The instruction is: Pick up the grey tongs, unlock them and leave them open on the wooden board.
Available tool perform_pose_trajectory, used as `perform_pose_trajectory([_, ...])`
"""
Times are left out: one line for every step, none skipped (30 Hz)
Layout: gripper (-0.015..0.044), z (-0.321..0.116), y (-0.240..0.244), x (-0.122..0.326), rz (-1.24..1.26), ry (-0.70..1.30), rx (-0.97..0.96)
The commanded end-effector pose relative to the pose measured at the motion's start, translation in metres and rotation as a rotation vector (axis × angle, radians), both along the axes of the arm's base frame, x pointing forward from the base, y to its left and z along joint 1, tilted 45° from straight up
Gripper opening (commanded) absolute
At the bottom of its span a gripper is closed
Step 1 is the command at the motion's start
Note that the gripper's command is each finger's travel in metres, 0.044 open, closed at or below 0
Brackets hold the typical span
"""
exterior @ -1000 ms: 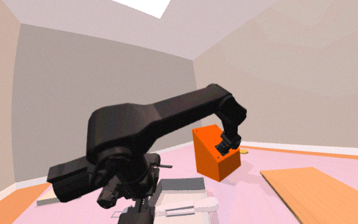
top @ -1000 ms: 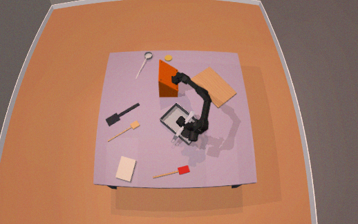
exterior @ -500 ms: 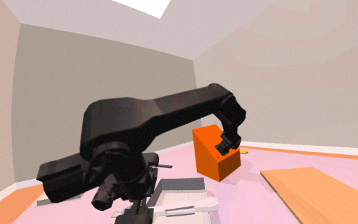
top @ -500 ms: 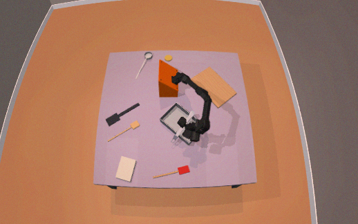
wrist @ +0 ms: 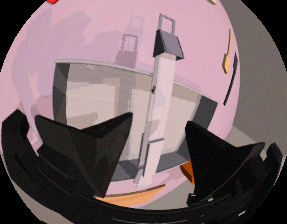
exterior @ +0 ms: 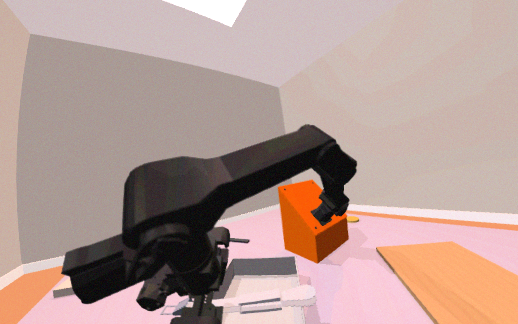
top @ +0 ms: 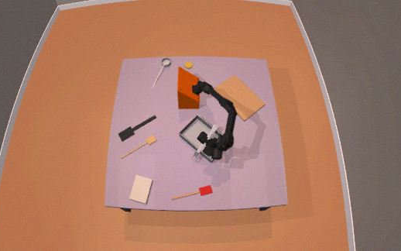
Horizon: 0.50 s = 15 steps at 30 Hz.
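The pale grey tongs [top: 213, 131] [exterior: 301, 295] [wrist: 164, 75] lie across the roasting tin [top: 188, 125] [exterior: 266, 266] [wrist: 59, 95], arms close together; one end, with a dark wedge and a wire loop, sticks out past the rim. My gripper [top: 206, 142] [wrist: 160, 120] is open, pointing down over the tin. In the wrist view the tongs run between the two separated fingertips, about midway; neither seems to touch them. The exact height above them is unclear. The arm hides part of the tongs in the top and exterior views. The wooden board [top: 241, 97] [exterior: 451, 270] lies flat, with nothing on it.
The orange wedge block [top: 186, 82] [exterior: 296, 215] carries the arm's base. A black turner [top: 126, 133], a wooden spatula [top: 151, 140], a red spatula [top: 206, 190], a cream block [top: 141, 189], a strainer [top: 166, 62] and a yellow disc [top: 188, 65] lie around the table.
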<state>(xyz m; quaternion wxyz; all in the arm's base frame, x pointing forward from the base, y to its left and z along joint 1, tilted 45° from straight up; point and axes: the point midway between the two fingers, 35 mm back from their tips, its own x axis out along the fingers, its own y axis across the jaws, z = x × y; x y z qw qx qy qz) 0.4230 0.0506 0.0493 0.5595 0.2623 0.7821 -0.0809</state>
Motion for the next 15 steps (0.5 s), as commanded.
perform_pose_trajectory([0.0260,-0.006,0.004,-0.001,-0.003,0.004,0.005])
perform_pose_trajectory([0.0260,-0.007,0.004,-0.002,-0.003,0.004,0.005])
perform_pose_trajectory([0.0260,-0.009,0.005,-0.002,-0.002,0.004,0.005])
perform_pose_trajectory([0.0260,-0.010,0.005,-0.002,-0.002,0.004,0.005])
perform_pose_trajectory([0.0260,-0.012,0.006,-0.003,-0.002,0.005,0.005])
perform_pose_trajectory([0.0260,-0.013,0.006,-0.003,-0.002,0.005,0.005])
perform_pose_trajectory([0.0260,-0.015,0.007,-0.003,-0.002,0.005,0.005])
perform_pose_trajectory([0.0260,-0.017,0.007,-0.004,-0.001,0.005,0.005])
perform_pose_trajectory([0.0260,-0.018,0.008,-0.004,-0.001,0.006,0.005])
perform_pose_trajectory([0.0260,-0.020,0.008,-0.004,-0.001,0.006,0.005])
perform_pose_trajectory([0.0260,-0.021,0.009,-0.005,-0.001,0.006,0.005])
perform_pose_trajectory([0.0260,-0.023,0.009,-0.005,-0.001,0.006,0.005])
perform_pose_trajectory([0.0260,-0.024,0.010,-0.006,-0.001,0.007,0.005])
perform_pose_trajectory([0.0260,-0.026,0.010,-0.006,0.000,0.007,0.005])
perform_pose_trajectory([0.0260,-0.027,0.011,-0.006,0.000,0.007,0.005])
